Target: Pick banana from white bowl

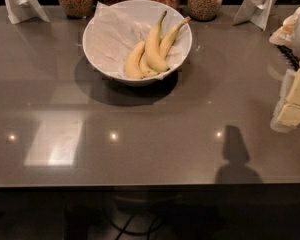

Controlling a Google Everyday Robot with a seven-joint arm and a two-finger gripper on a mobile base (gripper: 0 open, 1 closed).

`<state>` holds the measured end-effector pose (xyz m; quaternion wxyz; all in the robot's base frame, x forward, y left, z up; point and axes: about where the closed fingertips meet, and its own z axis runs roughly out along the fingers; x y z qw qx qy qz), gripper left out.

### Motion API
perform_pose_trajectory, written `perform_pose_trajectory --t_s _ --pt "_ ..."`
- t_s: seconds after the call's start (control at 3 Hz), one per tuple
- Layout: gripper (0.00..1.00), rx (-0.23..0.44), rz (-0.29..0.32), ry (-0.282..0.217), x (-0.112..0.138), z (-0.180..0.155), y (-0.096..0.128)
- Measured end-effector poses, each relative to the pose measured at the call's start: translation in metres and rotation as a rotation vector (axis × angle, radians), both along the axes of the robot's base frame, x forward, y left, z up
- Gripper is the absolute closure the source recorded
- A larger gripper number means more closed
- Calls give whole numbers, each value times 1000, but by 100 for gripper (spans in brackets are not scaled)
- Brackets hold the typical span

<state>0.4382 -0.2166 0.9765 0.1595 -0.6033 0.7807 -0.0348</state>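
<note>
Tabletop (140,149) holds white bowl (140,6) of bananas (152,49), jars (205,1) behind; hand (295,101) right, gripper open.

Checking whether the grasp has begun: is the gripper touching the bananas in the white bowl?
Apart. The camera view shows the gripper at the right edge, with table surface showing between it and the bananas in the white bowl.

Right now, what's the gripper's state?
Gripper: open; it sits at the far right, well clear of the white bowl and its bananas.
</note>
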Motion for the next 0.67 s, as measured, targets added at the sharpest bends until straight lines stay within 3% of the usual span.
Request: perform_pose_trajectory --t_s 0.33,0.67 --pt "0 0 0 0 0 0 0" --pt "0 41 -32 -31 14 -2 8"
